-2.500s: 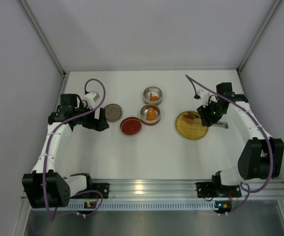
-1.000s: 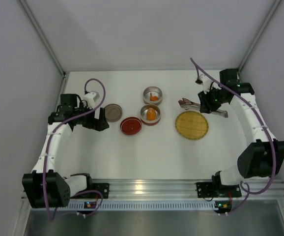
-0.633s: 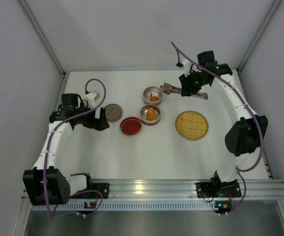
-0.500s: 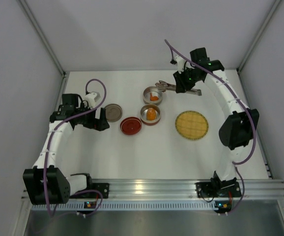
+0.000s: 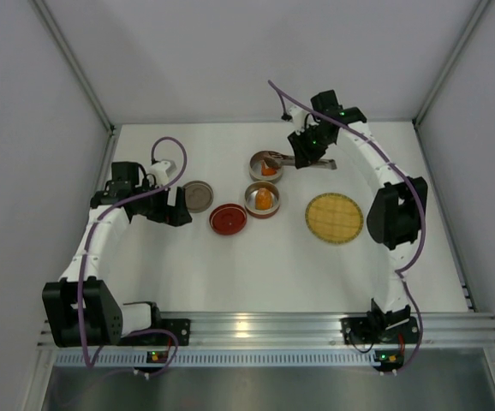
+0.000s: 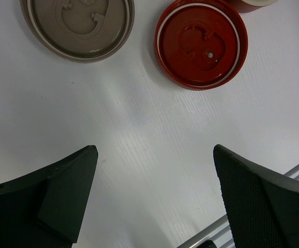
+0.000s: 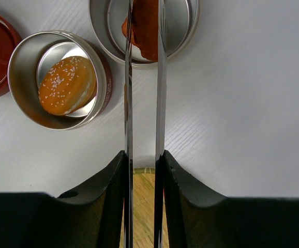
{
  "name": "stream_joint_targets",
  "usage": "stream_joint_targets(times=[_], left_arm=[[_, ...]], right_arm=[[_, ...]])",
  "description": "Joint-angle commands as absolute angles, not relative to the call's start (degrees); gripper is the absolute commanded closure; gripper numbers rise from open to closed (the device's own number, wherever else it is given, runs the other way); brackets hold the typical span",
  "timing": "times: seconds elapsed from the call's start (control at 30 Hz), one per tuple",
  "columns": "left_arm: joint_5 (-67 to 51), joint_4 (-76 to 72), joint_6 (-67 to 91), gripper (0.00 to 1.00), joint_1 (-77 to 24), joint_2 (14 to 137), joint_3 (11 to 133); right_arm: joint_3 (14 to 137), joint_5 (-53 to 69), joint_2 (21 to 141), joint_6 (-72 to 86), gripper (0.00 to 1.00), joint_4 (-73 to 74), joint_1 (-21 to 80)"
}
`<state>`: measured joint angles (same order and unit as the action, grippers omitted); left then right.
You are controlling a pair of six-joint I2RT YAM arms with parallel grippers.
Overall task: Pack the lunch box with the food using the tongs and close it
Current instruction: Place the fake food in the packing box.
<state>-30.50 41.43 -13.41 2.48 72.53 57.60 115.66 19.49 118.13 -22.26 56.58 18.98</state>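
My right gripper [image 5: 306,154] [image 7: 143,155] is shut on the slim silver tongs [image 5: 283,157] [image 7: 129,77]. Their tips reach over the far round tin [image 5: 266,165] [image 7: 185,31] of the lunch box. A red-orange lump of food [image 7: 144,20] sits between the two tong arms, inside that tin's outline. The near tin [image 5: 263,199] [image 7: 20,62] holds an orange sesame bun [image 7: 66,85]. My left gripper [image 5: 177,208] [image 6: 154,150] hangs open over bare table, just short of a grey lid [image 5: 197,196] [image 6: 77,26] and a red lid [image 5: 228,218] [image 6: 201,44].
The yellow woven plate [image 5: 334,217] [image 7: 141,206] lies right of the tins, with nothing on it. White walls close in the table at the back and sides. An aluminium rail [image 5: 256,330] runs along the near edge.
My right arm has swung left from the yellow plate to the far tin, carrying the tongs. The left arm has barely moved.
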Motion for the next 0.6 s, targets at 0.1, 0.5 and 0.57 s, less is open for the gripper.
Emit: stream_joint_targets(times=[0.1,0.5,0.57], left_arm=[[-31.6,38.7,-13.3,0.02,2.4,72.8,57.2],[-31.6,39.5,-13.3,0.02,2.4,72.0,58.1],[-31.5,39.8,-13.2,0.02,2.4,71.5,58.4]], right_arm=[[119.1,19.5,119.4,-21.4,0.66,52.6,19.8],[119.8,21.0,116.9,-20.2,0.54,53.0,19.3],[119.5,22.8,114.6,-19.4,0.56,53.3,18.1]])
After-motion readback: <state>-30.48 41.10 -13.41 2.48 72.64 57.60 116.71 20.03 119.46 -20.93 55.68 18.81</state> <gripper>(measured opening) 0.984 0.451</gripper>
